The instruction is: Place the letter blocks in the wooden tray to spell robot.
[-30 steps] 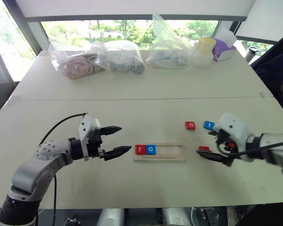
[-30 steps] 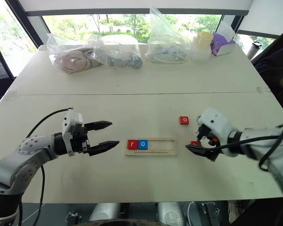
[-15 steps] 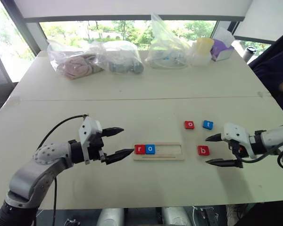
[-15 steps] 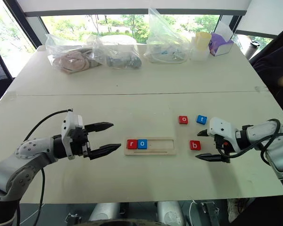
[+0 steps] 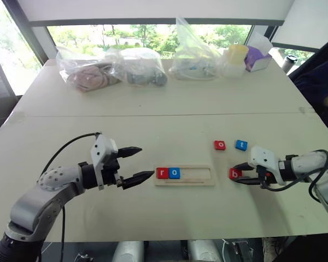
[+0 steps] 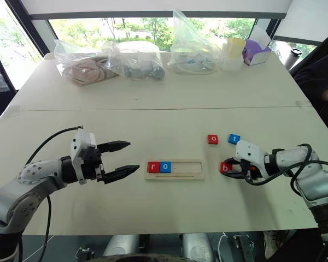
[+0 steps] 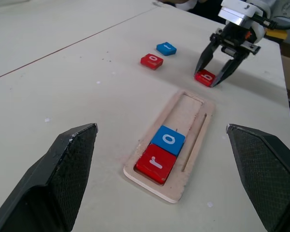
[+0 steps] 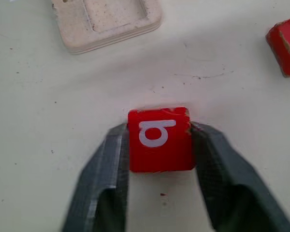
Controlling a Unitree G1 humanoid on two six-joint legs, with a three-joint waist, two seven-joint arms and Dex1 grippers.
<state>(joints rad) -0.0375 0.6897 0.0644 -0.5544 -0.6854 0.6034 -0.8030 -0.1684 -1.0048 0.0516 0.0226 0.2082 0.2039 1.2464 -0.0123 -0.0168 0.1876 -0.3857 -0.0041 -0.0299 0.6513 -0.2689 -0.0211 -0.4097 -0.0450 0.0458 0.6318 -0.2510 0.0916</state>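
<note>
The wooden tray (image 5: 199, 176) lies mid-table with a red r block (image 5: 162, 173) and a blue o block (image 5: 174, 173) at its left end; the rest of its groove is bare. To its right, a red b block (image 8: 159, 139) rests on the table, and my right gripper (image 5: 236, 173) is shut on it, one finger (image 8: 113, 159) on each side. Beyond it lie a red o block (image 5: 220, 145) and a blue t block (image 5: 241, 145). My left gripper (image 5: 146, 161) hovers open just left of the tray, holding nothing.
Clear plastic bags (image 5: 87, 73) with items line the table's far edge, beside a yellow cup (image 5: 238, 57) and a purple box (image 5: 257, 57). A person's dark sleeve (image 5: 317, 82) is at the far right. A seam runs across the table behind the blocks.
My right gripper came down to the red b block and closed on it; it stood open half a second ago. The left gripper has stayed in place, open.
</note>
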